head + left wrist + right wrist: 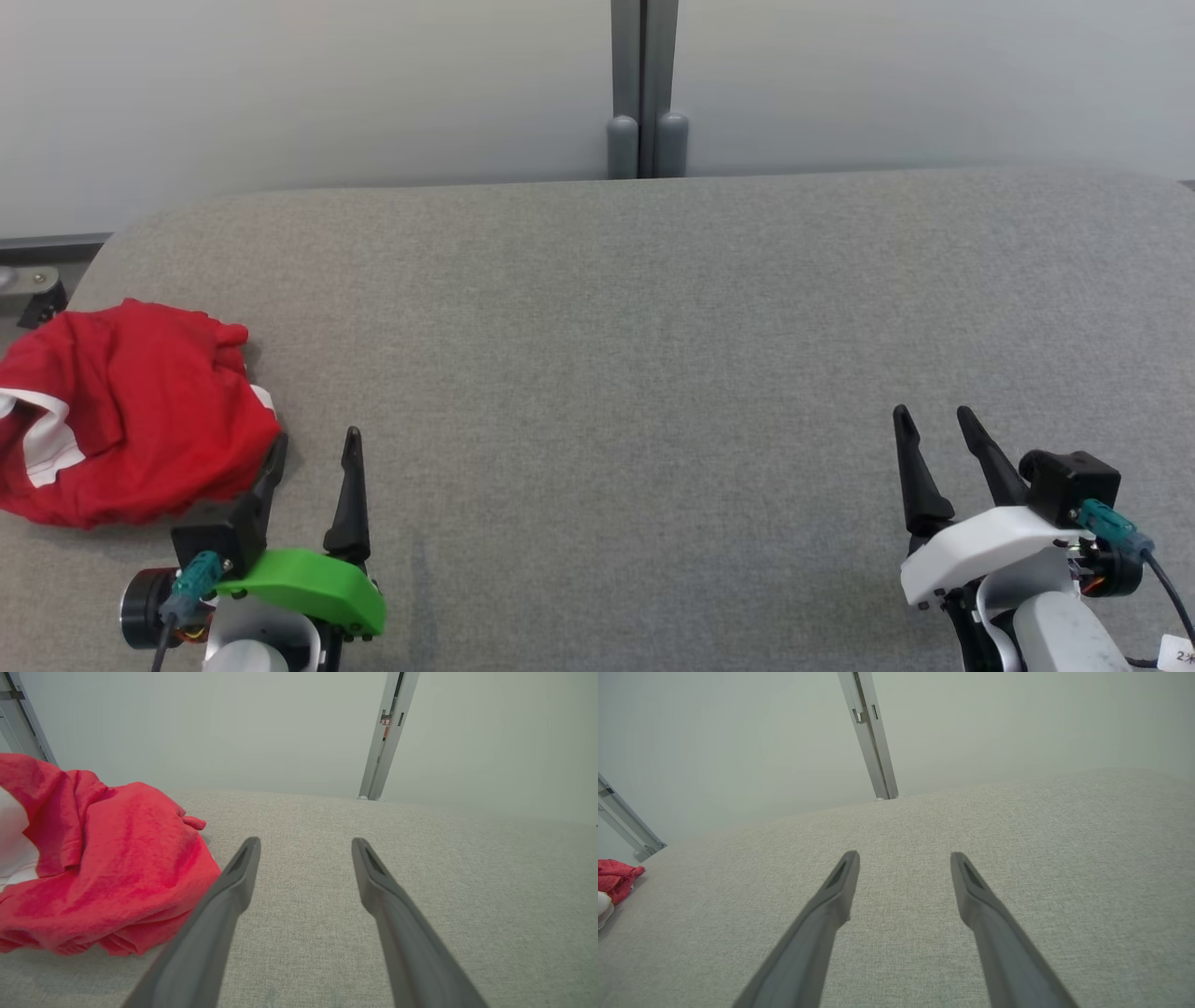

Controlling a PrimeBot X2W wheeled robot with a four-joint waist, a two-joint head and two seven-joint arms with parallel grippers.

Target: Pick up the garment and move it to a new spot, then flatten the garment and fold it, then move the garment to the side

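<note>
Red garment (131,411) with white trim, crumpled at the left edge of the grey table (607,327). Just right of it, left pincer (316,437) spread wide, gripping nothing; contact with the cloth unclear. Well apart on the right, right pincer (932,413) likewise wide and empty. Behind, pale wall (327,93) and grey post (644,84).

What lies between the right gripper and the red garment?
Head view: from the right gripper, bare grey padded surface, then the left gripper close beside the red garment.
</note>
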